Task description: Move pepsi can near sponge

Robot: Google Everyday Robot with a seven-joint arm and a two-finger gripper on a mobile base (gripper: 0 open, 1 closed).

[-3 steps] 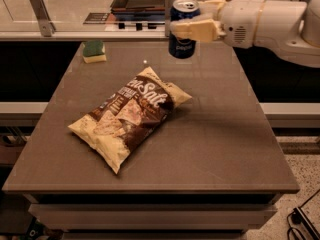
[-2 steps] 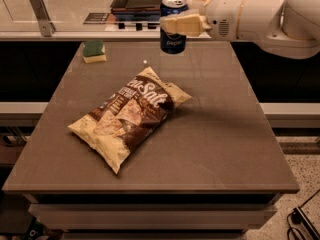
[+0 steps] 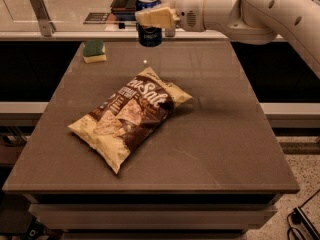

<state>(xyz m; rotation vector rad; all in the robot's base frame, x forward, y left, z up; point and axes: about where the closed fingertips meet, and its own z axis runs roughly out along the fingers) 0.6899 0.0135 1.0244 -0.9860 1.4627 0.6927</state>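
Above the table's (image 3: 225, 149) far edge, arm (image 3: 280, 9) reaching level, pincer (image 3: 150, 17) clamped round the pepsi can (image 3: 149, 35)

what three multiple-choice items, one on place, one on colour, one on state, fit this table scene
1. Where on the brown table is the small green-and-yellow sponge?
A far left corner
B near right corner
C dead centre

2. What colour is the side of the small silver-topped soda can?
A red
B dark blue
C orange

3. What state is the soda can in?
A gripped by the robot's cream pincer at the table's far edge
B lying tipped on the table
C standing free beside the sponge

Answers:
1 A, the sponge sits by the far left corner.
2 B, its side is dark blue.
3 A, the pincer is closed around the can's upper part.
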